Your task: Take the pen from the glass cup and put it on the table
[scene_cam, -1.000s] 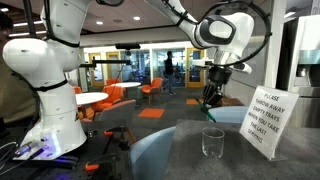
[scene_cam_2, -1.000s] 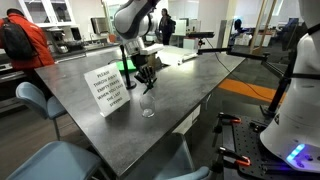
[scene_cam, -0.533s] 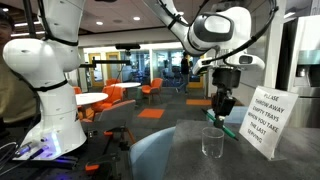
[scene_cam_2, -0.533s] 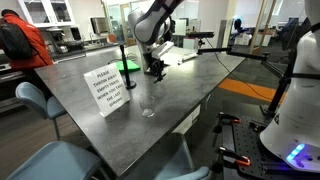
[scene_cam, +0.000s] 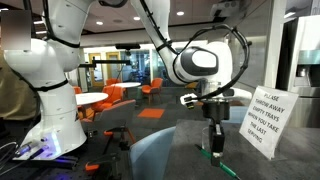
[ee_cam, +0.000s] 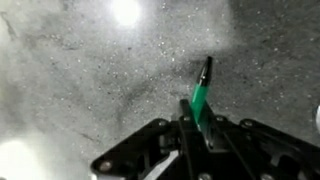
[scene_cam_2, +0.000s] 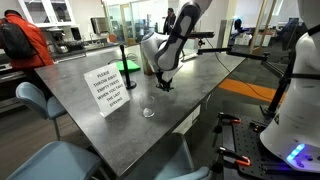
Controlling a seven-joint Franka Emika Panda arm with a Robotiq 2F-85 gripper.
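Plainly, the end effector (scene_cam_2: 163, 84) is clenched on the pen (ee_cam: 202, 92); in the wrist view the green shaft sits pinched between the two fingers (ee_cam: 160, 135) and juts out beyond their tips, slanting over the speckled grey bench (ee_cam: 70, 70); whether its far tip touches the surface cannot be told. In an exterior view the end effector hangs low over the bench (scene_cam_2: 205, 80), fingers pointing downward, with the green of the pen (scene_cam: 216, 147) showing at its lower end. The glass cup (scene_cam_2: 148, 110) stands upright on the bench, below and to the side of the end effector, near it but apart; the pen is outside it. The white sign (scene_cam_2: 107, 88) stands beyond the cup, further from the end effector.
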